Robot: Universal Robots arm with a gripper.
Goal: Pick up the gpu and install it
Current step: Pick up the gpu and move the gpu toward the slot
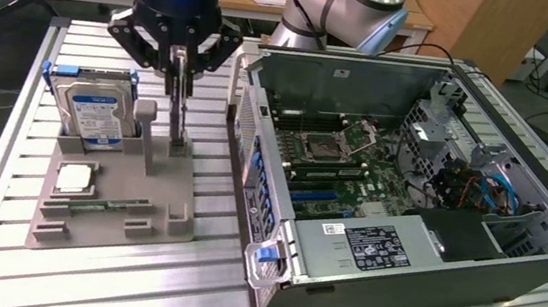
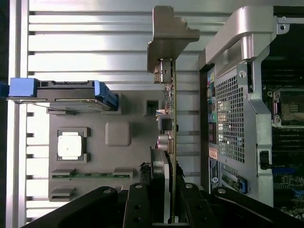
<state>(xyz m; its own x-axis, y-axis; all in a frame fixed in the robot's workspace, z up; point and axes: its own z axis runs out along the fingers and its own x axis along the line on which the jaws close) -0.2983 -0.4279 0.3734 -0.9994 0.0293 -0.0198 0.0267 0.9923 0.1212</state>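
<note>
Gpu: thin flat green-board gpu (image 1: 182,119) with dark face and narrow silver metal bracket (image 2: 168,38), standing on edge at the far end of the grey moulded plastic holder (image 1: 105,230), just beside the open case.
Long axis: running across the table's slats, alongside the case's perforated rear panel (image 2: 230,118); bracket end reaching past the holder's rim over bare slats.
Gripper: black multi-link gripper (image 1: 182,84) pinching the gpu narrowly, pressing a finger on each flat face.
Holder contents: silver hard drive (image 1: 94,109) with blue-white label and blue rails standing upright; square metal-lidded processor (image 1: 72,177) lying flat; slim green memory stick (image 1: 97,207) lying in a groove.
Table: ribbed aluminium table (image 1: 124,286), gleaming.
Case: grey steel tower case (image 1: 427,298) lying on its side, exposing a green motherboard (image 1: 339,151).
</note>
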